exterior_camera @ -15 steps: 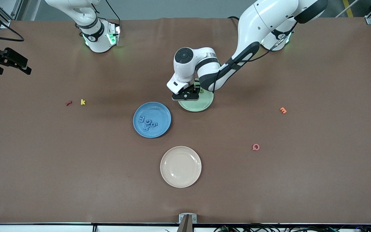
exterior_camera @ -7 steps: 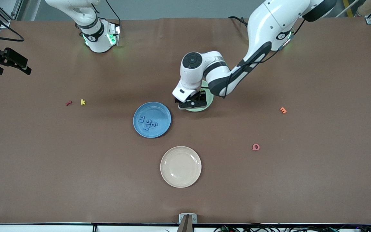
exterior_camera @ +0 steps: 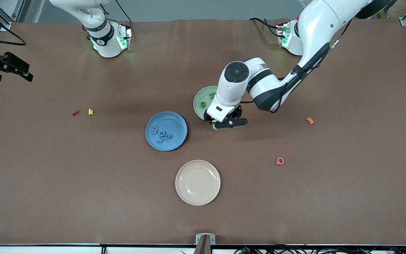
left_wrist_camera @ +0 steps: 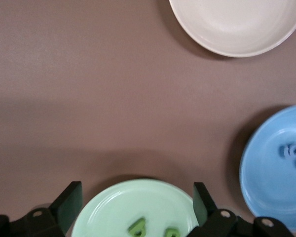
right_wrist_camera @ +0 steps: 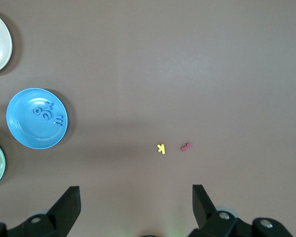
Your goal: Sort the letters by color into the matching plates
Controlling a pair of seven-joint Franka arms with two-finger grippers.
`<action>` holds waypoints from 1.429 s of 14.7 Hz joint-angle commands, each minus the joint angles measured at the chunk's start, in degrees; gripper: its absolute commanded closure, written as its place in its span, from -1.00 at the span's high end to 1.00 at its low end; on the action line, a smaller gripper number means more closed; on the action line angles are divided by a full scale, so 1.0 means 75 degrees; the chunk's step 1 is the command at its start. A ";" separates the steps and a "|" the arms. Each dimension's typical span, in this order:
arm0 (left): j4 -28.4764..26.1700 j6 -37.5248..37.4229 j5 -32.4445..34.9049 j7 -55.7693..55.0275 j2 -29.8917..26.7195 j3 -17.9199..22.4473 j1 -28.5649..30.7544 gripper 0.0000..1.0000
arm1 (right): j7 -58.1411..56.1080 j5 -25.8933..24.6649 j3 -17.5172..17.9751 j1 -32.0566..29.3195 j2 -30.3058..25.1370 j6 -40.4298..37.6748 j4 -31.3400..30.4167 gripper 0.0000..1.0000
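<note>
Letters: blue ones [exterior_camera: 161, 134] lie clustered in the blue plate [exterior_camera: 174, 120]; looks like four, but they overlap, so the count is not certain.
Green letters: two show in the green plate [exterior_camera: 198, 101] in the front view, a B-like one [exterior_camera: 203, 104] and one [exterior_camera: 212, 94] nearer the bases; the left wrist view also shows two [left_wrist_camera: 137, 226]. Rest of that plate is hidden under the left arm, so the green total cannot be told.
Plates: green plate sits near the blue one, farther from the front camera and toward the left arm's end. Beige plate [exterior_camera: 197, 165] is nearest the camera and holds nothing.
Left tool [exterior_camera: 224, 121]: fingers spread wide, nothing between them, up over the tabletop [exterior_camera: 83, 183] at the green plate's camera-side rim.
Right tool [right_wrist_camera: 135, 207]: fingers wide, empty, high over the right arm's end of the tabletop; that arm waits.
Loose pieces: yellow k [exterior_camera: 90, 112] and red piece [exterior_camera: 75, 113] side by side toward the right arm's end; orange piece [exterior_camera: 309, 121] and pink piece [exterior_camera: 280, 161] toward the left arm's end. None are task colours.
Progress: no blue or green letter is seen loose on the tabletop. Judgement: sorting is done or nearly so.
Left to do: confirm the green count once the arm clears the plate; otherwise likely just retract.
</note>
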 commanded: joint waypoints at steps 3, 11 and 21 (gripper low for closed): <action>-0.1258 -0.0068 -0.2670 0.2955 -0.2074 0.0150 0.1107 0.97 | -0.0075 -0.0217 -0.0053 0.0096 -0.0207 0.0049 -0.0182 1.00; -0.2269 -0.0103 -0.4573 0.6651 -0.3823 0.0197 0.4024 0.97 | -0.0063 -0.0217 -0.0053 0.0084 -0.0207 0.0014 -0.0206 1.00; -0.0490 -0.2690 -0.4609 0.8467 -0.4539 0.0268 0.6101 0.98 | -0.0063 -0.0206 -0.0053 0.0108 -0.0195 0.0061 -0.0206 1.00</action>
